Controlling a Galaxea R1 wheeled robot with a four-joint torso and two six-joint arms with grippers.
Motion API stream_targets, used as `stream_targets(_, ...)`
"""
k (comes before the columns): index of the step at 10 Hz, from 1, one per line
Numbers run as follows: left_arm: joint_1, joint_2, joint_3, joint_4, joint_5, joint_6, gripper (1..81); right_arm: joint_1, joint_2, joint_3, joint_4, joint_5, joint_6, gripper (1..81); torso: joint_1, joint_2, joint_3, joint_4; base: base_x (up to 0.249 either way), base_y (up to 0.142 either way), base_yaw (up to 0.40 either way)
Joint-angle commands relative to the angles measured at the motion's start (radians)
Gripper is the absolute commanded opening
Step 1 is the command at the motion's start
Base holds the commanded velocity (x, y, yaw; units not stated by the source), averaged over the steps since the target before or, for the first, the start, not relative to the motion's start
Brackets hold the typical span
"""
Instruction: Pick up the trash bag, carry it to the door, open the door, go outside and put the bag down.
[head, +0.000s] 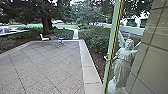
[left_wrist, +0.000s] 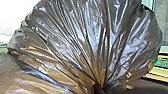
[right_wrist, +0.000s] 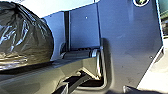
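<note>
Trash bag (left_wrist: 75, 45), its neck clamped in left gripper (left_wrist: 97, 88); folds fan from pinch, so load likely hangs from one bunched point. Right gripper (right_wrist: 95, 89) parted and holding nothing, presumably leaving you spare arm for door. In right wrist view, full bag sits near robot's dark plate (right_wrist: 130, 45), probably kept close for balance. Ahead of you, upright green post (head: 111, 50), perhaps door frame, pale statue (head: 122, 63) and paved yard (head: 47, 67), likely set-down ground.
</note>
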Motion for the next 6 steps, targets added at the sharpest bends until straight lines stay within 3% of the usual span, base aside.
stream_targets(1, -0.045, -0.015, 0.011, -0.004, 0.079, 0.002, 1.0, 0.052, 0.009, 0.024, -0.004, -0.040, -0.005, 81.1, 0.000, 0.000, 0.000, 0.000, 0.072, 0.000, 0.000)
stream_targets(6, -0.045, -0.015, 0.011, -0.004, 0.079, 0.001, 1.0, 0.050, 0.009, 0.024, -0.004, -0.040, -0.006, 81.1, 0.000, 0.000, 0.000, 0.000, 0.069, 0.000, 0.000)
